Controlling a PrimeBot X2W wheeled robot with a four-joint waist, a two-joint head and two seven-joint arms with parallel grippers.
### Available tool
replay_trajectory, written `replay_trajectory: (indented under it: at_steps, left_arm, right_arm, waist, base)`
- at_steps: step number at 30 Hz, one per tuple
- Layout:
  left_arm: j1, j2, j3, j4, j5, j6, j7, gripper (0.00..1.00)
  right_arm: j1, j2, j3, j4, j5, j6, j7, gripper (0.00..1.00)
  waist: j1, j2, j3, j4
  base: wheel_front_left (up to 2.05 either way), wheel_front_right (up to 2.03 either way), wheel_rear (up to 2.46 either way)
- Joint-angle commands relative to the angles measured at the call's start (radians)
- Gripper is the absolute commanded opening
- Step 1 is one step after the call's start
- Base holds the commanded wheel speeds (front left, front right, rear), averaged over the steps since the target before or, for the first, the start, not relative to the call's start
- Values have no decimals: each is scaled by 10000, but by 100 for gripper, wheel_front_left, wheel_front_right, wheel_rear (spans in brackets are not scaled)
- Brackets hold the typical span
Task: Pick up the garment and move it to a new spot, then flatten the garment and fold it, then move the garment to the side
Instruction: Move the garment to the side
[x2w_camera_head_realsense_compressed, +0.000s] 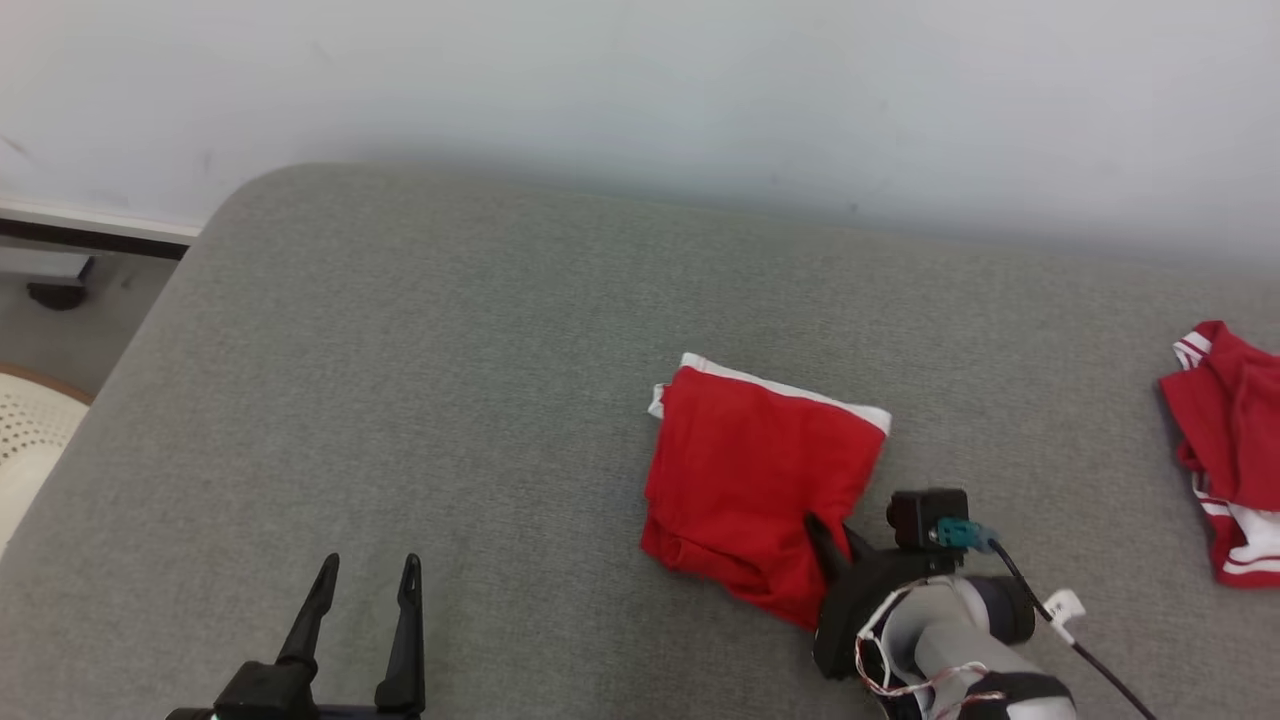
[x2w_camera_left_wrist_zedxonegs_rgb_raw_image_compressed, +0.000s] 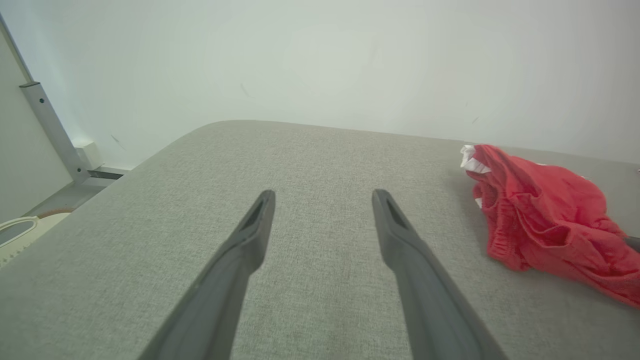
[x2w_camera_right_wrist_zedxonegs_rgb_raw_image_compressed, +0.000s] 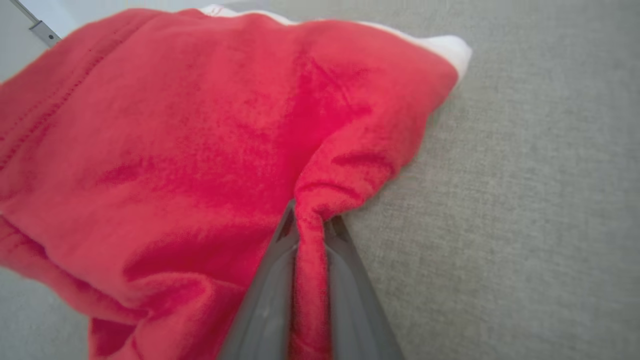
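Step in hand, we judge: shifting the folded garment (x2w_camera_head_realsense_compressed: 750, 470) aside. It lies right of frame centre, white band toward the upper edge, long axis roughly top-to-bottom. Our right gripper (x2w_camera_head_realsense_compressed: 832, 535) pinches its lower-right corner; our left gripper (x2w_camera_head_realsense_compressed: 365, 580), lower left, gapes empty. Next we need a low, fold-preserving drag.

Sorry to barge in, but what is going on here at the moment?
The robot is handling a red garment that lies folded on the grey cushion. Its right gripper is shut on a pinch of cloth at the garment's near corner, while the left gripper hangs open off to the left, apart from the garment. A second red garment lies crumpled at the cushion's right edge.
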Motion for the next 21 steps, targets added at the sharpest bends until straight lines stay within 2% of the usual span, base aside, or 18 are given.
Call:
replay_trajectory:
  at_steps: [1,11,16,21]
  left_arm:
    - [70,-5,67,-65,-64,11,-14,100]
    - [-170,59,29,-272,-138,11,-14,100]
    - [-367,160,21,-415,-220,11,-14,100]
    - [-545,340,-46,-562,-258,11,-14,100]
  right_arm:
    - [-387,-117,29,97,-457,-23,-82,0]
    - [-1308,-1193,-120,-711,-2083,-23,-78,0]
    - [-1903,-1715,451,-704,-2485,-23,15,0]
    - [-2649,-2588,1259,-947,-2636,-23,470,0]
  waist:
    - [-1,-1,19,-386]
    - [-1,-1,375,-1501]
    - [-1,-1,674,-2011]
    - [-1,-1,1092,-2392]
  base:
    - [0,0,0]
    - [0,0,0]
    - [0,0,0]
    - [0,0,0]
